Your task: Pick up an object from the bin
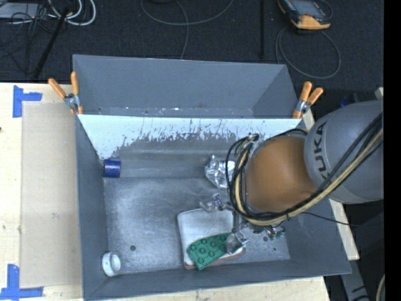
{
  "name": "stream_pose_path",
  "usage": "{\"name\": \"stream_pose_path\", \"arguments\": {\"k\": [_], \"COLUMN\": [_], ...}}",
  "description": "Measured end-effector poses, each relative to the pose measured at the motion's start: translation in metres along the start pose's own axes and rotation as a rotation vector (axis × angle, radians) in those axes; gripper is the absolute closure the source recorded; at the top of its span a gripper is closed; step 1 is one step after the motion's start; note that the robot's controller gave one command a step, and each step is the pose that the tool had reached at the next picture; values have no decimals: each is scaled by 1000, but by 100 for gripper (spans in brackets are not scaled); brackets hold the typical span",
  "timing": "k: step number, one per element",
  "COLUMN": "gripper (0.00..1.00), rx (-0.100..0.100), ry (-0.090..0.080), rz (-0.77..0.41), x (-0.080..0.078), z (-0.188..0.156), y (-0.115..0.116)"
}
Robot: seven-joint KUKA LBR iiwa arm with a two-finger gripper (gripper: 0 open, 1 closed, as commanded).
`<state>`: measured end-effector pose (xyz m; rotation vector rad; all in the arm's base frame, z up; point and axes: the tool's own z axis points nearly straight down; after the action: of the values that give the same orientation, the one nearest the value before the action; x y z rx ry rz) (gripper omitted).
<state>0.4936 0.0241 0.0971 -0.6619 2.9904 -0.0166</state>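
One pincer (237, 242): low over the bin's (89, 205) near right; open or closed, I could not tell.
Green studded plate (208, 250): lay at its tip, on a white pad (191, 224).

Dark speckled floor (207, 39) runs along the top of the view. Thin black cables (188, 23) loop across it, and white cables (83, 8) bunch at the upper left. Two orange-and-black devices (305, 12) rest on it, well apart
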Motion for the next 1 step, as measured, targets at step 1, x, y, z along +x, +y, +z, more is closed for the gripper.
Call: {"name": "stream_pose_path", "arguments": {"k": [1], "gripper": [0], "rx": [0], "ry": [1], "rz": [6], "x": [0], "z": [1], "y": [0]}}
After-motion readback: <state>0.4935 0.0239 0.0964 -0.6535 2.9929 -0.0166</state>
